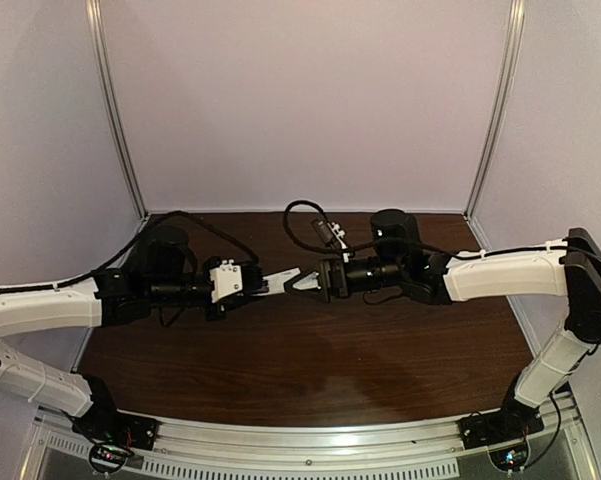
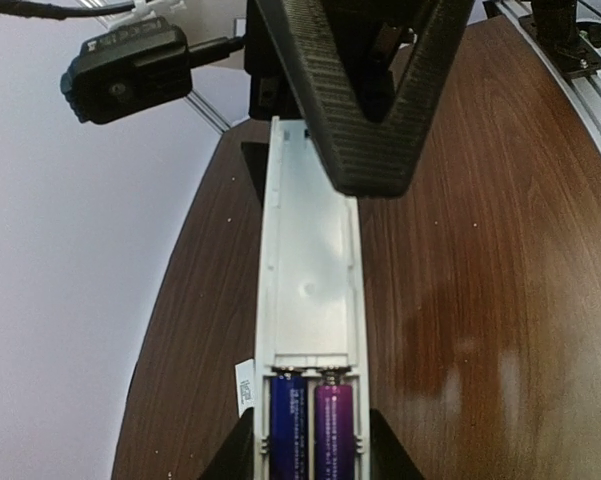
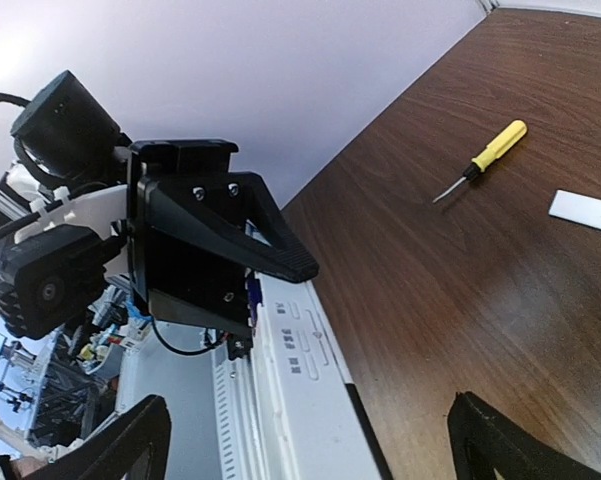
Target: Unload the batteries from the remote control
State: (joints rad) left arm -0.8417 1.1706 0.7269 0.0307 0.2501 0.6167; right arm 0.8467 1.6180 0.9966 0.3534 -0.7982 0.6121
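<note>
The slim white plastic remote control (image 2: 308, 300), held above the tabletop (image 2: 500, 250) pinched in the left jaws with the right jaws spread at its far end, is judged light and slippery, its two purple-blue cylindrical batteries (image 2: 310, 425) best pried by their exposed ends

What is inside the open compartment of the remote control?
Two batteries side by side, one blue and one purple, sit in the remote control, which the left gripper holds. Their lower ends run out of view.
</note>
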